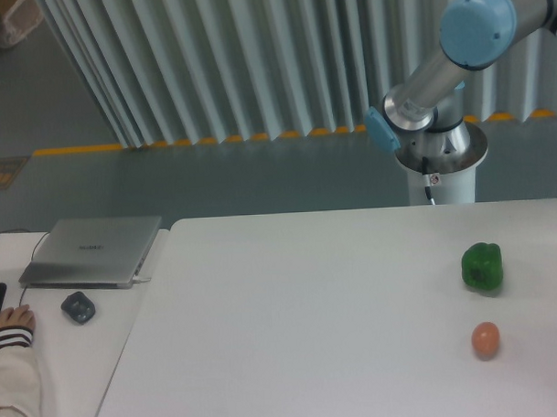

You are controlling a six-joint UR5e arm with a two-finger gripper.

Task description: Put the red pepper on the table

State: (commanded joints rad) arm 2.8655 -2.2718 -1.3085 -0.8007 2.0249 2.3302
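Observation:
The red pepper is out of view. The large white table fills the lower part of the frame. Only the arm's base, shoulder, upper link and blue elbow joint show at the top right, behind the table's far edge; the arm runs out of the frame to the right. The gripper is not in view.
A green bell pepper and a small orange-pink egg-shaped thing rest near the table's right side. To the left stands a smaller white desk with a closed laptop, a dark mouse and a person's hand.

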